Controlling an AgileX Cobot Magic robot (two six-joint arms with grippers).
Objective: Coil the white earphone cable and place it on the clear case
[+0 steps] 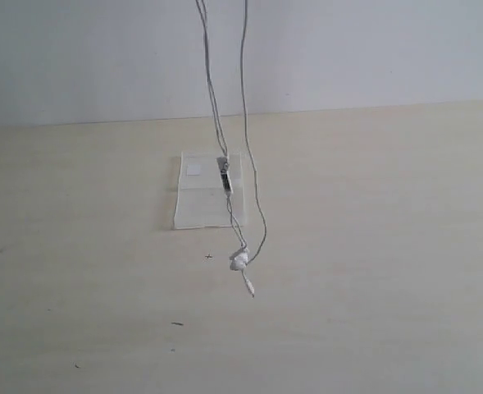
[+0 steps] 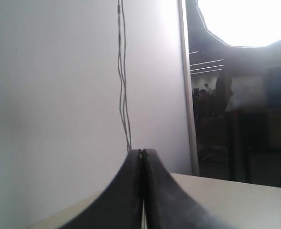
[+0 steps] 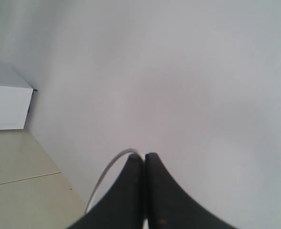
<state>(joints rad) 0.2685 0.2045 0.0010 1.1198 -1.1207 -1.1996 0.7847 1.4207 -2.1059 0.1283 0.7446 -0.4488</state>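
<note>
**A:** How does the left gripper stand?

**B:** Its two black fingers are pressed flat together. The white earphone cable comes out from between their tips, so it is clamped on the cable. Two or three thin strands run away from the tips, close together, in front of a white wall.

**A:** And the right gripper?

**B:** The same, fingers together. One strand of the cable curves out from the tips in an arc, so it is pinched there too. Past it are the pale table and a white box standing against the wall.

**A:** Can you see either gripper in the exterior view?

**B:** No, both are out of its frame. Only the cable shows, hanging down from the top edge in a paired strand on the left and a single strand on the right.

**A:** Where does it end?

**B:** The inline remote hangs in front of the clear case. The strands meet lower down at the earbuds, which dangle low on the near side of the case, a little to its right. I cannot tell whether they touch the table.

**A:** And the case?

**B:** It lies flat and opened out near the middle of the table, with a whitish patch on its far half. None of the cable rests on it.
</note>
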